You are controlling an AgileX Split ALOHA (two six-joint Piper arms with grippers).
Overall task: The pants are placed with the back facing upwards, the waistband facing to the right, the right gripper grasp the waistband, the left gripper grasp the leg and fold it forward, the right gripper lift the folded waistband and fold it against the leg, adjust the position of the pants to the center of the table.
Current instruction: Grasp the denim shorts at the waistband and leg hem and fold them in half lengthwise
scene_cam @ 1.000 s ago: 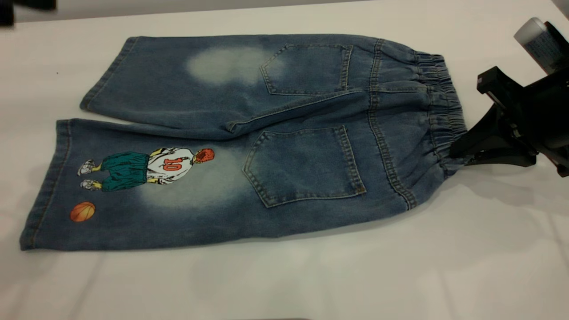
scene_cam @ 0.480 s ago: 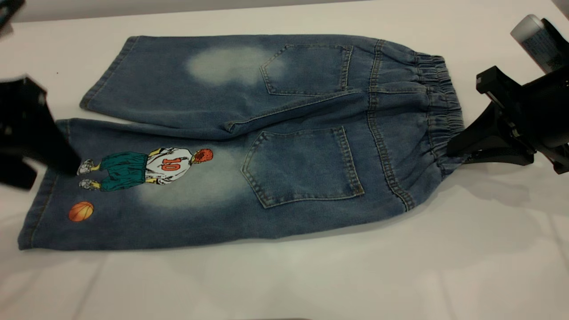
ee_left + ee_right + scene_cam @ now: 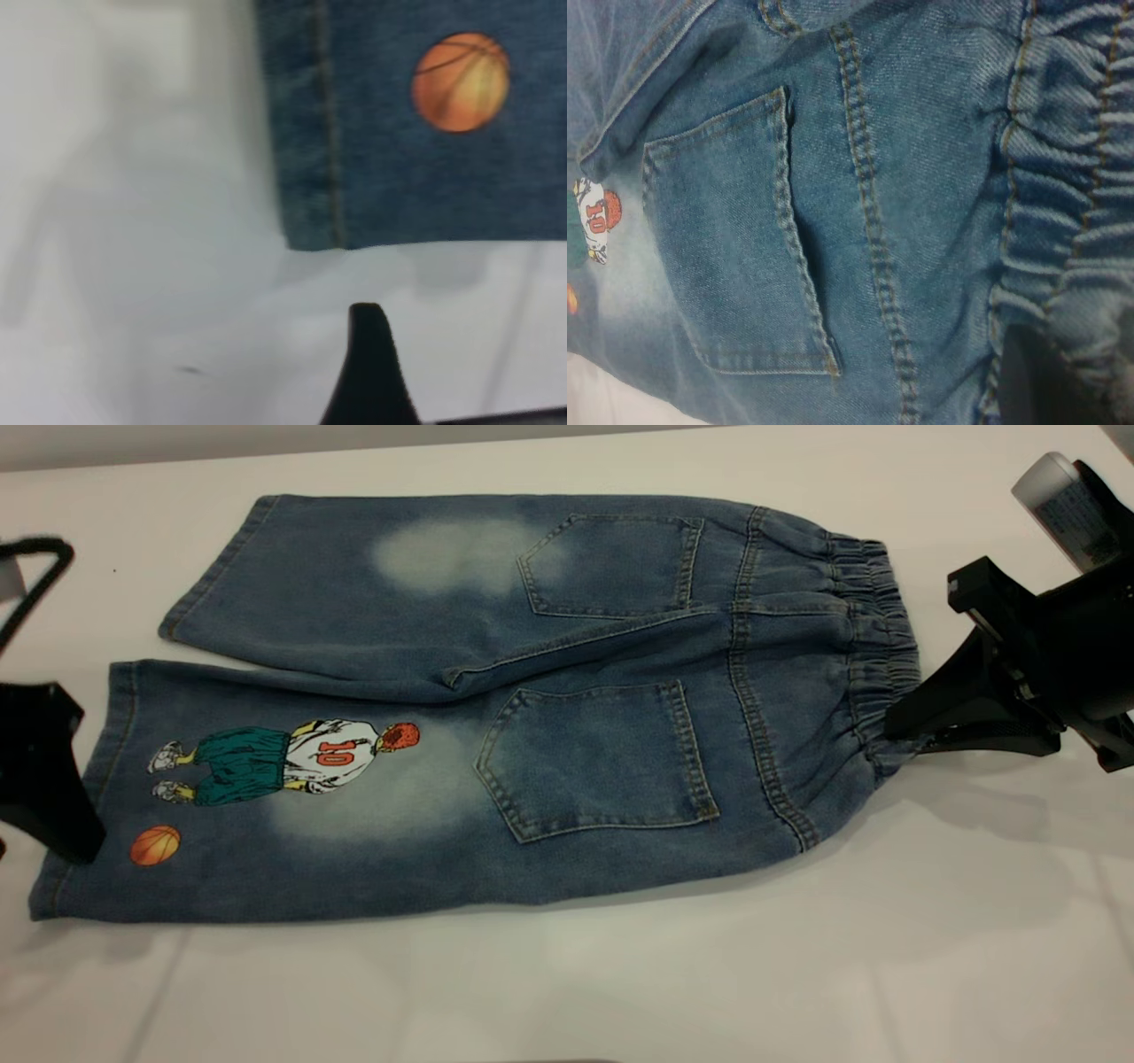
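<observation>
The pants [image 3: 549, 691] lie flat on the table [image 3: 620, 974], back pockets up, with the waistband [image 3: 877, 629] to the right. My right gripper [image 3: 897, 731] is shut on the near end of the waistband; in the right wrist view gathered cloth wraps over one dark finger [image 3: 1032, 381]. The leg [image 3: 266, 797] with the number-10 player and the orange ball [image 3: 155, 845] points left, nearest the front. My left gripper [image 3: 75, 837] hangs at that leg's hem, open. In the left wrist view one black finger [image 3: 368, 354] shows above bare table, just off the hem corner [image 3: 310, 212].
The plain leg [image 3: 354, 593] lies behind the printed one. A pale cylinder [image 3: 1054, 496] rides on the right arm at the far right. A black cable [image 3: 35, 571] loops at the left edge. Bare tabletop runs along the front and back.
The left gripper has come in from the upper left and dropped to the printed leg's hem. The pants and the right gripper have shifted slightly left.
</observation>
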